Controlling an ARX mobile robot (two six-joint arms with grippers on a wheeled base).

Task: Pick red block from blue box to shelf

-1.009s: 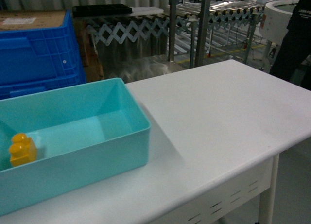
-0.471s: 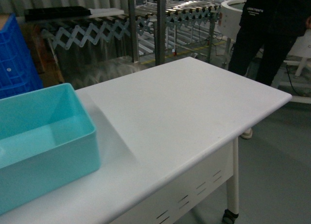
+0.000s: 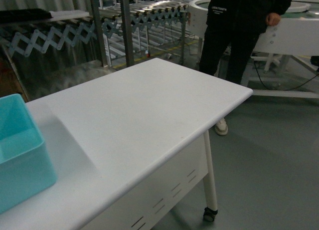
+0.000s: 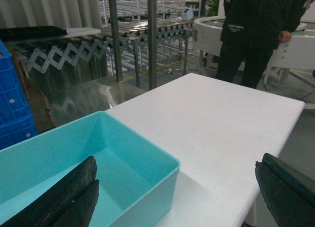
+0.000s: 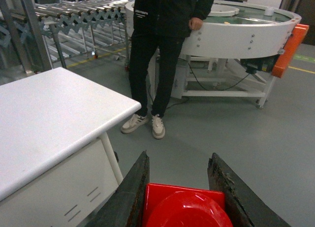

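The red block (image 5: 184, 207) sat clamped between the two dark fingers of the right gripper (image 5: 181, 195), its round stud facing the wrist camera, held out over the grey floor (image 5: 236, 123) past the edge of the white table (image 5: 49, 109). It was clear of the blue box (image 4: 123, 163), which stood on the table at its left end; in the head view only a corner of that box (image 3: 20, 150) showed at the left edge, and no arm was in sight there. The left gripper (image 4: 177, 187) had its fingers spread wide apart, one dark finger (image 4: 64, 197) over the box's open interior, the other at the lower right of the wrist view above the table edge, with nothing between them. What showed of the box's inside held nothing. Behind the table stood the shelf (image 4: 150, 40), its square silver uprights rising beside a reflective metal tier, with an expanding roller conveyor (image 3: 144, 10) behind it. A dark blue crate (image 4: 12, 109) stood at the left behind the box. A person (image 5: 162, 49) in black clothes and pale shoes stood on the floor beyond the table's far corner, one hand on the rim of a white curved conveyor (image 5: 236, 35).
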